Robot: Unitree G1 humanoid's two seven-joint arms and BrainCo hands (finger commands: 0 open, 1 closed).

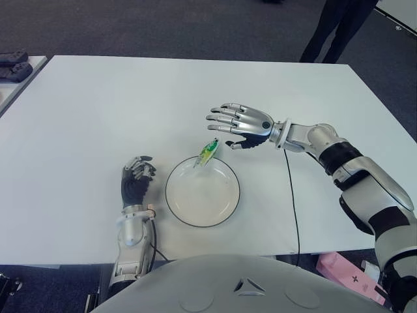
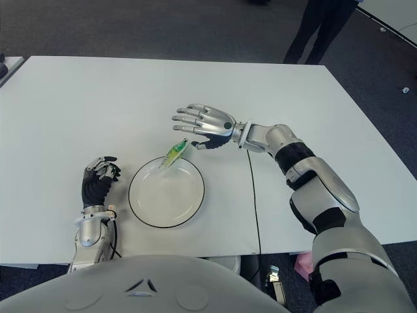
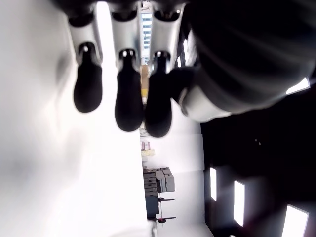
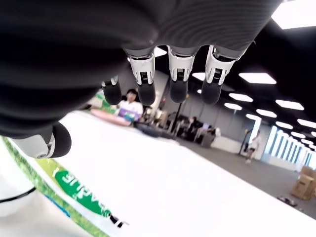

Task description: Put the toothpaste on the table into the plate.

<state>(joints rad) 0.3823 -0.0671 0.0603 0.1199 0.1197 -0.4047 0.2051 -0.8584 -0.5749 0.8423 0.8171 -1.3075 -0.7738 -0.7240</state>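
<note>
A wide white table fills most of the scene, standing on dark grey carpet; at the far side of the room a person's legs in dark trousers show beyond the table's far edge, and a second pale surface with dark objects on it sits off the table's left corner. A thin black cable runs across the tabletop from the right forearm toward the near edge. Near the front of the table lies a round white plate with a dark rim. The toothpaste, a small green and yellow tube, is tilted over the plate's far rim, its lower end reaching inside the plate; whether it touches the rim cannot be told. The right hand hovers just beyond and to the right of the tube, palm down, its four fingers stretched out flat and spread, the thumb hanging below; it holds nothing, and in the right wrist view the thumb tip sits just above the tube's printed side without a clear grip. The left hand shows to the left of the plate, upright with its fingers loosely curled and holding nothing.
</note>
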